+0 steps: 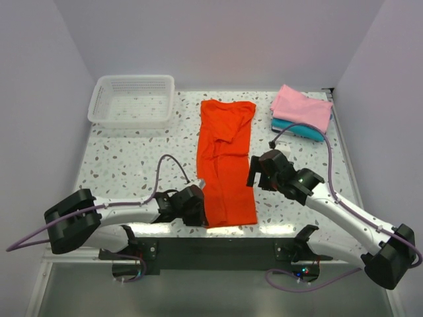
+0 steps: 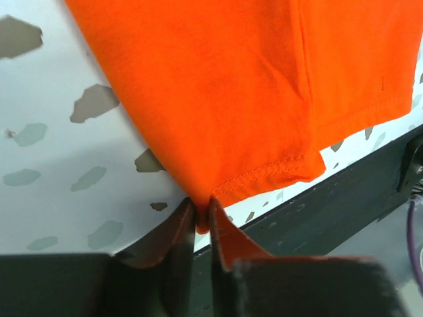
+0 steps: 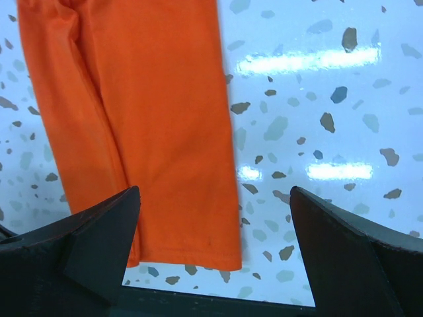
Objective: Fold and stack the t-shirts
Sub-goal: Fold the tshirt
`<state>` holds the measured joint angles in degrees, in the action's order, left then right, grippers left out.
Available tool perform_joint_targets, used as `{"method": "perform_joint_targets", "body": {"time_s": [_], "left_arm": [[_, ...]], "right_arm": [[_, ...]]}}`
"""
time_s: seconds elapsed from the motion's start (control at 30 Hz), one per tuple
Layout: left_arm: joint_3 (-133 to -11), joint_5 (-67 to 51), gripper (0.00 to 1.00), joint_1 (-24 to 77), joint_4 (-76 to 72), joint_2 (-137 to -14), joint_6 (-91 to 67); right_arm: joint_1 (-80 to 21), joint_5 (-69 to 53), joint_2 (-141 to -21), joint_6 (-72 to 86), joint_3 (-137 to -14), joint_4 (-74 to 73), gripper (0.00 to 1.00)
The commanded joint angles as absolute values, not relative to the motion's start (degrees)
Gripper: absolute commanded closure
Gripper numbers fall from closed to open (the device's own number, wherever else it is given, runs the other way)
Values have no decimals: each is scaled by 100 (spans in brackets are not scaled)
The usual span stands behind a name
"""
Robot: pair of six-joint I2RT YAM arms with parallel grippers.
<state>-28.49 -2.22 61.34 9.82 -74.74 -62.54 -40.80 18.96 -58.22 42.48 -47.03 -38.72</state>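
The orange-red t-shirt (image 1: 226, 165) lies folded into a long strip down the middle of the table, its hem toward me. My left gripper (image 1: 200, 210) is at the strip's near left corner; in the left wrist view its jaws (image 2: 201, 221) are pinched shut on that corner of the orange-red t-shirt (image 2: 251, 99). My right gripper (image 1: 253, 173) hovers at the strip's right edge, open wide; in the right wrist view the orange-red t-shirt (image 3: 152, 132) lies below and between its spread fingers (image 3: 215, 218). A pink t-shirt (image 1: 302, 107) sits folded on a teal t-shirt (image 1: 299, 129) at the back right.
A white mesh basket (image 1: 132, 100) stands at the back left. White walls close in the sides and back. The table's dark near edge (image 1: 218, 251) runs just below the shirt's hem.
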Motion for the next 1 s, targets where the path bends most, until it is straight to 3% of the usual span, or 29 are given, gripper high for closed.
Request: {"method": "perform_joint_targets", "body": {"time_s": [0.0, 0.07, 0.37, 0.53, 0.73, 0.83, 0.97], "left_arm": [[-2953, -245, 86, 6223, 923, -7681, -6249], [-2979, -272, 100, 6275, 966, -7831, -6249], [-3015, -290, 100, 6293, 1494, -7796, -6126], [-3111, -343, 100, 6302, 1660, -7814, -6021], [-3138, -273, 100, 6293, 1758, -7708, -5985], [-3146, -299, 100, 6293, 1714, -7690, -5977], [-3120, -360, 100, 6302, 1670, -7682, -5994]], "right_arm": [[-4078, 2319, -5739, 4640, -4632, -4288, 1], [-4069, 2233, -5704, 4667, -4527, -4359, 1], [-4078, 239, -5511, 4667, -3640, -4386, 1], [-4078, -658, -5572, 4790, -2963, -3588, 2], [-4131, -774, -6020, 4913, -2733, -3173, 15], [-4131, -677, -5994, 4974, -2655, -3050, 34], [-4140, -668, -6021, 5062, -2584, -3076, 43]]}}
